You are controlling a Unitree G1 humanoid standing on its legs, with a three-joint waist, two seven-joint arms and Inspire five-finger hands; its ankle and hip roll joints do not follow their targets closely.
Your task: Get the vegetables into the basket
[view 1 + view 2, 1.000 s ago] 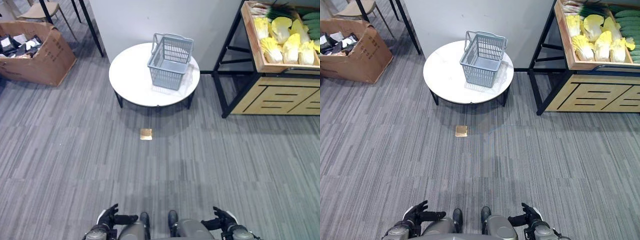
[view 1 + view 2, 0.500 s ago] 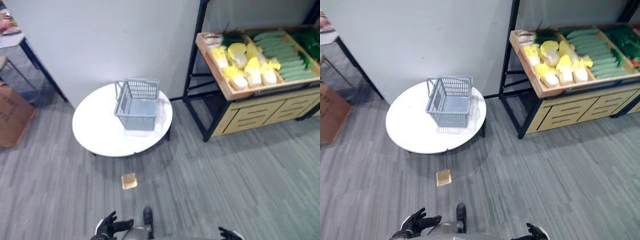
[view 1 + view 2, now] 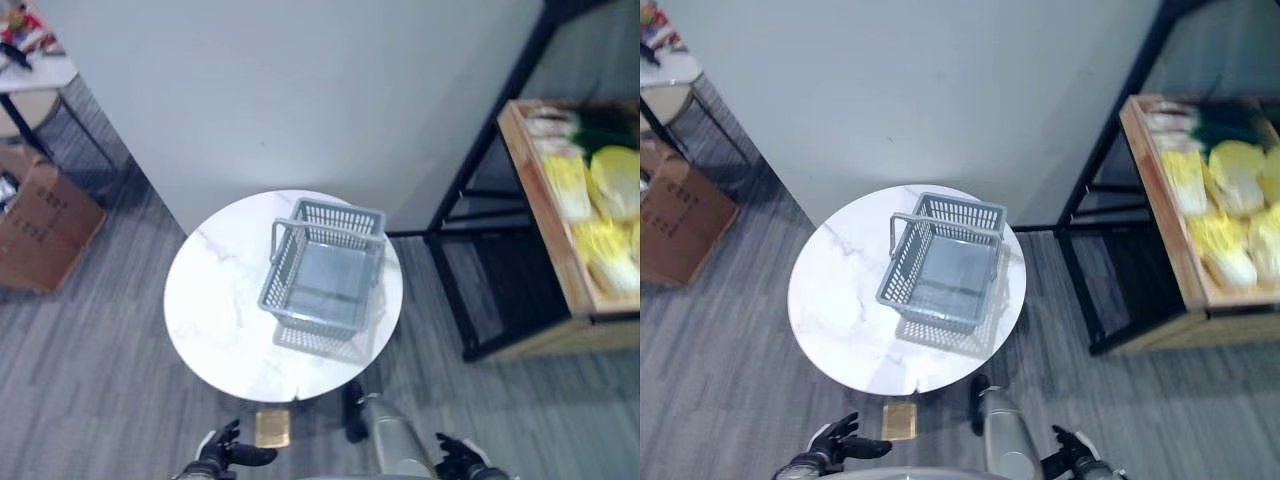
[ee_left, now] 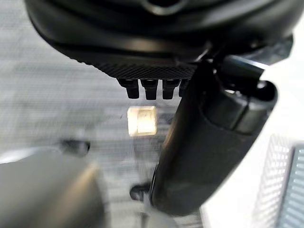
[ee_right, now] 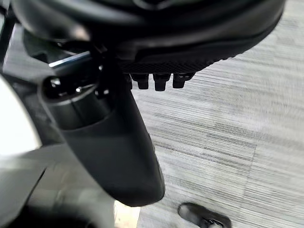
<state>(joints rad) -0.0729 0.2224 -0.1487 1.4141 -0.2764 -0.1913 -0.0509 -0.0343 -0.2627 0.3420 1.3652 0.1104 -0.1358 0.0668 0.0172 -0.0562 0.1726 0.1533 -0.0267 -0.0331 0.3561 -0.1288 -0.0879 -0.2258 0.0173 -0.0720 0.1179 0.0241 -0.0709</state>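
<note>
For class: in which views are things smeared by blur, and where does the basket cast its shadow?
Left eye view: the vegetables on the wooden shelf are smeared, while the basket stays fairly crisp, its shadow falling on the round white table just in front of it. Left wrist view: the floor and a small tan square look soft beyond the left hand.

**Dark hands, ribbed palms**

The left hand (image 4: 156, 57) is showing a black, finely ribbed palm edge and a thick, glossy dark thumb. The right hand (image 5: 156, 52) is looking the same (stubby black fingertips in a row).
</note>
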